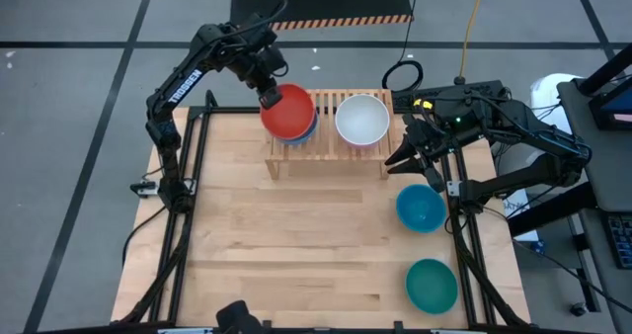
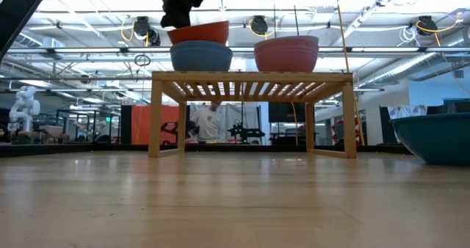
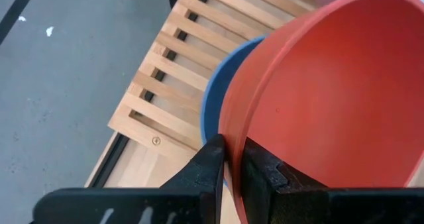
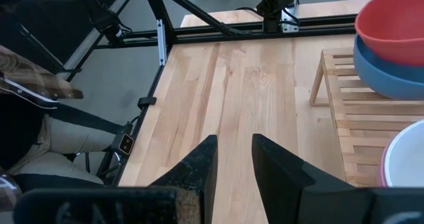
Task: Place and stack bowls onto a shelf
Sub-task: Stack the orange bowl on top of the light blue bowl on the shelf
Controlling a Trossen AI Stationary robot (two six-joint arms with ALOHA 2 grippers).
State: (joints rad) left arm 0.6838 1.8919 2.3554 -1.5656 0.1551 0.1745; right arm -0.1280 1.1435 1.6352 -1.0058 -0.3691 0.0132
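My left gripper (image 1: 269,93) is over the left half of the light-wood shelf (image 1: 328,152), shut on the red bowl (image 1: 289,112). That bowl sits slightly tilted, partly down inside a blue bowl (image 2: 200,56) that stands on the shelf's slats. On the shelf's right half stands a white bowl (image 1: 361,120), nested in the pink bowl (image 2: 286,55). My right gripper (image 1: 408,157) hangs open just off the shelf's right end, touching nothing. A second blue bowl (image 1: 420,208) and the teal green bowl (image 1: 432,285) rest on the table near its right edge. My left gripper pinches the red bowl's rim (image 3: 233,143) on the bowl's far-left side, with one finger (image 3: 265,174) inside the bowl and the other (image 3: 211,168) outside. The fingers come slanting down from the far left. The bowl's lower part is hidden inside the blue bowl; whether the two touch I cannot tell.
The wooden tabletop (image 1: 296,245) lies bare in front of the shelf and toward the left edge. Black frame rails (image 1: 188,206) run along both table sides. Beyond the far edge a person (image 2: 211,123) shows in the room.
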